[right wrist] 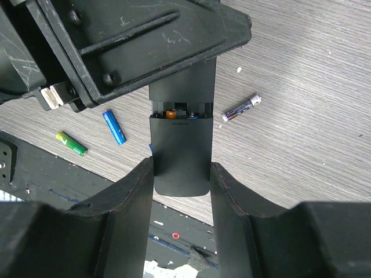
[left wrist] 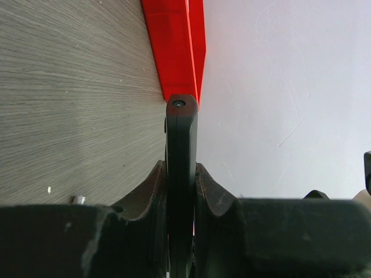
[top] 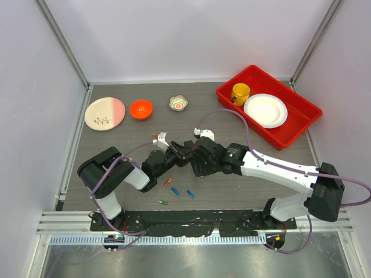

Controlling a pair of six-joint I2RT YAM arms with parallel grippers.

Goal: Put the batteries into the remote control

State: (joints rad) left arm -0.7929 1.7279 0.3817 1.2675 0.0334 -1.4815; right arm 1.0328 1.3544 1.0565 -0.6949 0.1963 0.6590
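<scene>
Above the counter (top: 261, 191), the left end effector (left wrist: 181, 174) clamps the remote (left wrist: 181, 133) edge-on, and the right end effector (right wrist: 181, 174) grips its other end by the sides. One orange battery (right wrist: 171, 114) sits in the recess (right wrist: 181, 110); other batteries (right wrist: 114, 127) lie loose on the counter nearby.

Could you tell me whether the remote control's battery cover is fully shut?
Not fully shut: a gap shows between the battery cover and the remote control body, with an orange battery visible inside.
</scene>
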